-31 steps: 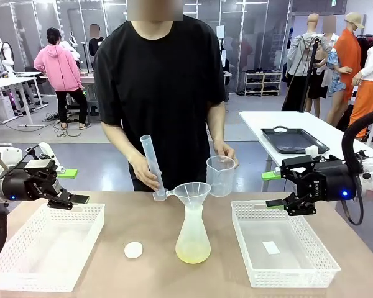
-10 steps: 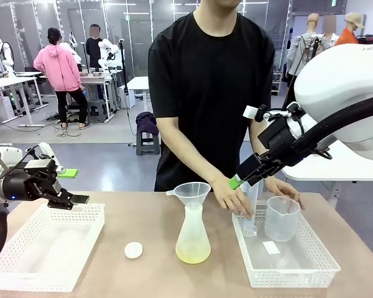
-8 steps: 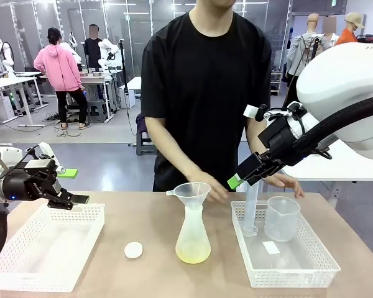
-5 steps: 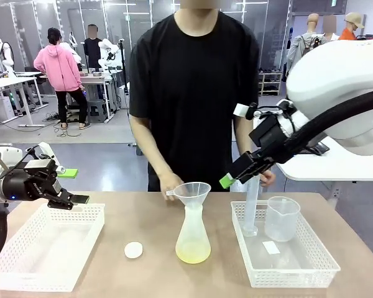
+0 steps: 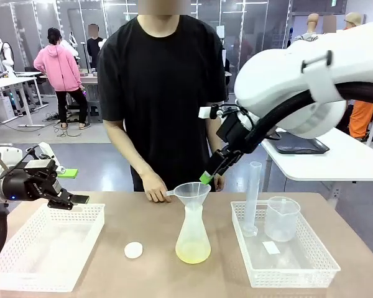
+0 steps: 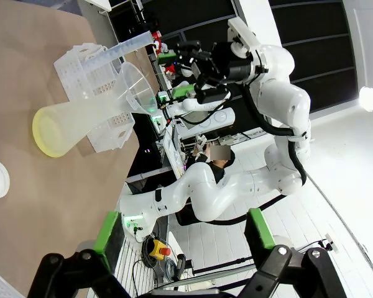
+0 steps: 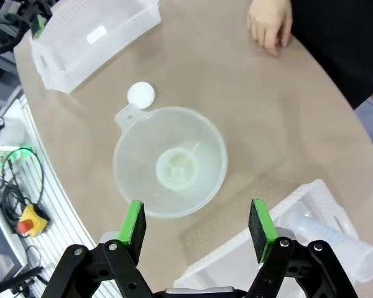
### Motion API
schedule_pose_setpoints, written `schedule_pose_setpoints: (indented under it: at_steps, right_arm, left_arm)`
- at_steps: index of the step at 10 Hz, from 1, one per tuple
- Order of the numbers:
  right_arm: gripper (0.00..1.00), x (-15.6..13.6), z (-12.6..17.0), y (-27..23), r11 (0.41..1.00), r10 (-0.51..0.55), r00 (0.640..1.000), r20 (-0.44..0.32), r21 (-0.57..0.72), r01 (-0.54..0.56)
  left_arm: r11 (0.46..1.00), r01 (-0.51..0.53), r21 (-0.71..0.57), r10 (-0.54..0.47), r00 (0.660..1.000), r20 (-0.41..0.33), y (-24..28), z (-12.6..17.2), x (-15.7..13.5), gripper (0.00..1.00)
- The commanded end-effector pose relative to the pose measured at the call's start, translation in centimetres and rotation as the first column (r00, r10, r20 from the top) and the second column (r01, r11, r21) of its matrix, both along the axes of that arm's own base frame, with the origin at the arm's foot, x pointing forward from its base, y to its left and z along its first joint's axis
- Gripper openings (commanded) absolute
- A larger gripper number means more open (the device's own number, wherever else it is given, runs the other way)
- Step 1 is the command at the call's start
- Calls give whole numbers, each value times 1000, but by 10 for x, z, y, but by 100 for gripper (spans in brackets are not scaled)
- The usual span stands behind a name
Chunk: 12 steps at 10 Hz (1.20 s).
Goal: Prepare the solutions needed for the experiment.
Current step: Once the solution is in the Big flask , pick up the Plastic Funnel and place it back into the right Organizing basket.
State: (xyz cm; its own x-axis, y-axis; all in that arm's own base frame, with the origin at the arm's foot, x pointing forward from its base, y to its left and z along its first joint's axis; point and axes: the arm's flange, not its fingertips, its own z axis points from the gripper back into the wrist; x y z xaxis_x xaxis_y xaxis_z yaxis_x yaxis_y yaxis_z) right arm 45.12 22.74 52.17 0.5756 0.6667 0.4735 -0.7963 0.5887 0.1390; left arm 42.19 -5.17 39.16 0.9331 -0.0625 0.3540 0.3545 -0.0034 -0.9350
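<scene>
While the frosted, translucent conical flask (image 5: 193, 233) stands upright at centre frame, the solutions (image 5: 193, 253) are seen as a shallow, clear yellow-green layer lying flat across its wide base. The flask's long axis is vertical, neck upward, and a smooth translucent plastic funnel (image 5: 193, 191) is seated in it, mouth up.

The right gripper (image 5: 206, 177) is held just above and right of the funnel rim. In the right wrist view its green pads (image 7: 135, 223) are spread wide, nothing is gripped, and the round funnel is framed between them. The left gripper (image 5: 73, 186) is held at left centre over the white lattice basket (image 5: 43, 273), jaws fully apart and empty.

A small white disc (image 5: 133, 249) lies on the tan table left of the flask. A tall clear cylinder (image 5: 253, 195) and a beaker (image 5: 281, 218) stand in the right basket (image 5: 286, 273).

Compared with half a second ago, the right gripper has been shifted from over the right basket toward centre; the person's hand (image 5: 154, 189) rests left of the funnel.
</scene>
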Motion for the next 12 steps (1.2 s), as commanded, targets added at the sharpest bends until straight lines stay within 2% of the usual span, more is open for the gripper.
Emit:
schedule_pose_setpoints:
  at_steps: [1,5,6,7,9,10,11,12]
  right_arm:
    - [83,18,14,15,997,-7,999,-32,-81,5]
    - [83,37,17,38,975,78,987,-142,-198,-105]
    - [83,40,15,39,970,74,986,-147,-218,-106]
    - [83,27,10,33,983,78,991,-107,-156,-94]
    - [83,27,10,33,983,78,991,-107,-156,-94]
    - [83,32,10,36,978,92,987,-129,-175,-114]
    - [83,35,8,38,979,48,992,-118,-190,-70]
    - [83,43,8,43,978,49,990,-136,-195,-75]
  left_arm:
    - [1000,1,-5,-1,1000,2,0,1,0,100]
    - [1000,1,-5,-1,1000,2,0,1,0,100]
    - [1000,1,-5,-1,1000,2,0,1,0,100]
    - [1000,1,-5,-1,1000,2,0,1,0,100]
    - [1000,1,-5,-1,1000,2,0,1,0,100]
    - [1000,1,-5,-1,1000,2,0,1,0,100]
    - [1000,1,-5,-1,1000,2,0,1,0,100]
    - [1000,1,-5,-1,1000,2,0,1,0,100]
